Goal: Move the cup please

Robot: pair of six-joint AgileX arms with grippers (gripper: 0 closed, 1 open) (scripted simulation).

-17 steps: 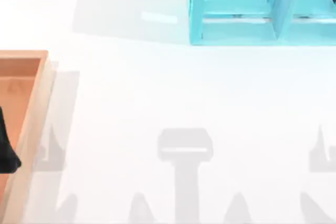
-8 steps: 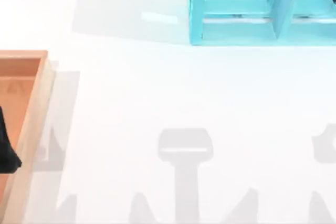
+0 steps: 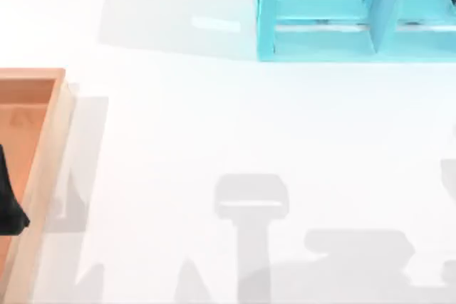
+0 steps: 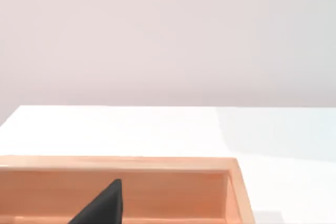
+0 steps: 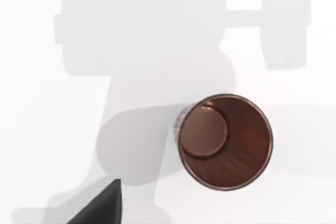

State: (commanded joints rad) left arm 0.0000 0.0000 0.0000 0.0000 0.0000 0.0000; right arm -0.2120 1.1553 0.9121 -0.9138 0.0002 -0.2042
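Hovering: my right gripper (image 5: 100,205) above the upright dark-brown round cup (image 5: 224,141) on the white bench; finger spread indeterminate. Rigid, probably light, smooth; grasp across rim.

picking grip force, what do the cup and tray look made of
Cup: dark reddish brown with fine streaks on its inner wall and a slight sheen, so it could be glazed ceramic, metal or polished wood. Tray: light orange-tan, matte, with a paler rim, most likely wood.
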